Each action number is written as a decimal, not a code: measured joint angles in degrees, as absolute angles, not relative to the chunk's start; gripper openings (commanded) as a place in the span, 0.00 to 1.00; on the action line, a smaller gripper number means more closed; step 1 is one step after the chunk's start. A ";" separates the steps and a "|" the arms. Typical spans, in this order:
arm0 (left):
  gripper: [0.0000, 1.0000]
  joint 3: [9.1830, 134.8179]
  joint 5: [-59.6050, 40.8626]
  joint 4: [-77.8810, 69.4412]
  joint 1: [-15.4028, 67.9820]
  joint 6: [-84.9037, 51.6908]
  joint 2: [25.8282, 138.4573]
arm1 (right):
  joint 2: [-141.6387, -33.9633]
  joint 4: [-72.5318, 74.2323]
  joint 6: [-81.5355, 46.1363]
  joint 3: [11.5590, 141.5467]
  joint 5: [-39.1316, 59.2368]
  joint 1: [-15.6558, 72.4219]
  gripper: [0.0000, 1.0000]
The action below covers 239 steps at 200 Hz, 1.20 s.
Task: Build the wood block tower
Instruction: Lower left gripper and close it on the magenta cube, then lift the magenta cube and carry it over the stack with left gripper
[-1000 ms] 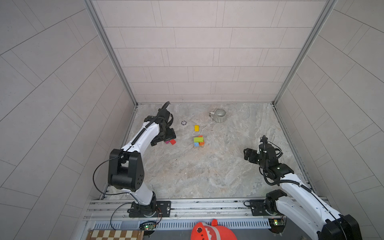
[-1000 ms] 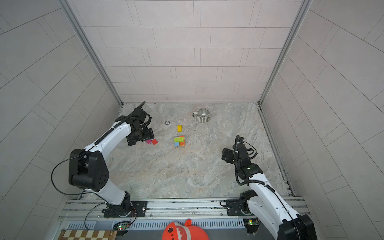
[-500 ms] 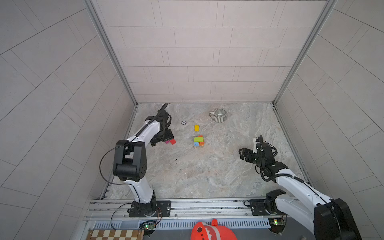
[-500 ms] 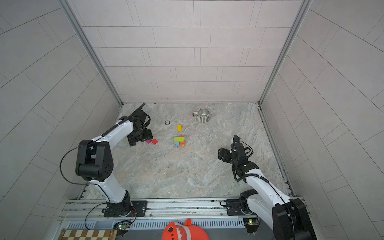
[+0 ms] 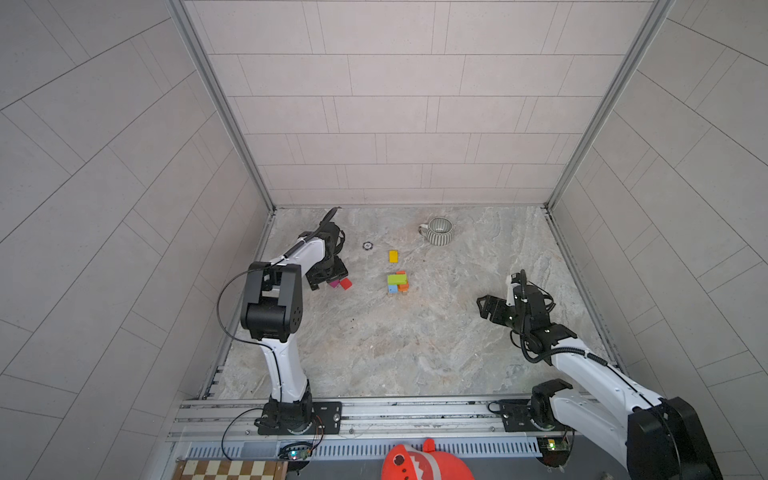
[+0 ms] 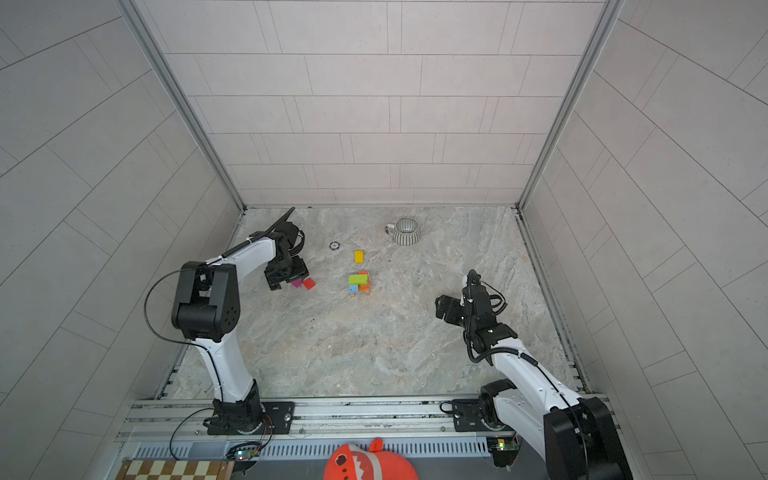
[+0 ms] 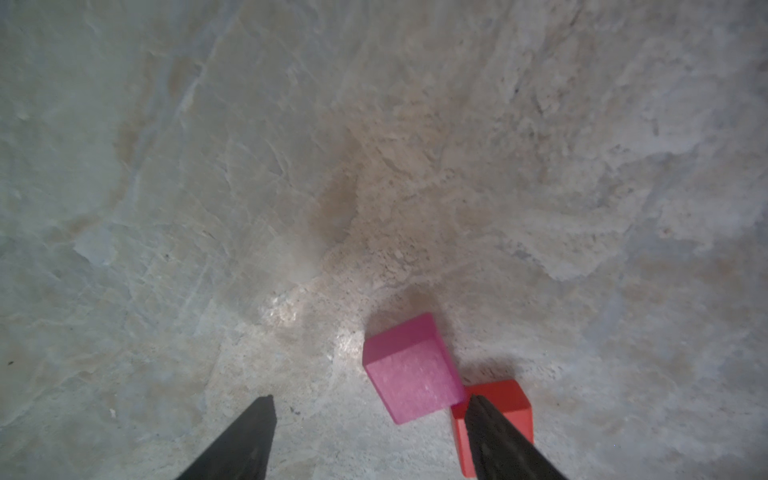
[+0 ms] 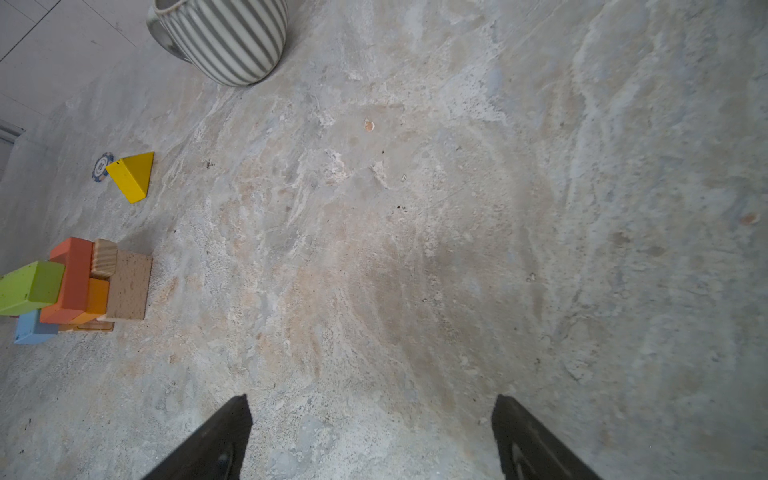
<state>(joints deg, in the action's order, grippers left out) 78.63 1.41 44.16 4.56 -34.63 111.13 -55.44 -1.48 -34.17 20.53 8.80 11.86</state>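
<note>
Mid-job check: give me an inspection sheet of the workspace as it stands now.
Surface: marbled tabletop, no spills seen.
Job's things: partial tower, green block on top; yellow block alone beyond it; magenta block and red block side by side.
Clutter: striped mug, small round chip, both apart from the tower.
Grippers: left gripper open, at the magenta block; right gripper open, empty.
Cables: black cable loops on both arms, clear of blocks.
Surroundings: tiled walls; orange plush toy, checkered board in front.

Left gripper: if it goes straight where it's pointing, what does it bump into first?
Most likely the magenta block, lying just ahead between the left gripper's open jaws, close to one finger. That finger covers part of the red block beside it, so it may hit that too; depth is unclear.
</note>
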 measured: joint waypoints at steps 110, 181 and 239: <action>0.68 80.53 0.03 43.29 3.88 -37.63 114.17 | -55.64 -0.16 -34.57 19.73 10.13 11.84 0.92; 0.53 78.63 0.19 43.33 4.49 -37.60 113.99 | -55.66 -0.16 -34.79 19.29 10.35 11.84 0.91; 0.35 78.39 0.21 43.27 5.02 -37.52 113.43 | -55.64 -0.19 -34.76 19.27 10.35 11.84 0.91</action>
<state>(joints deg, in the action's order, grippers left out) 78.39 0.21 43.27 5.02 -37.52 113.43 -55.64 -0.19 -34.76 19.27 10.35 11.84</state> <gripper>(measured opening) 0.383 0.914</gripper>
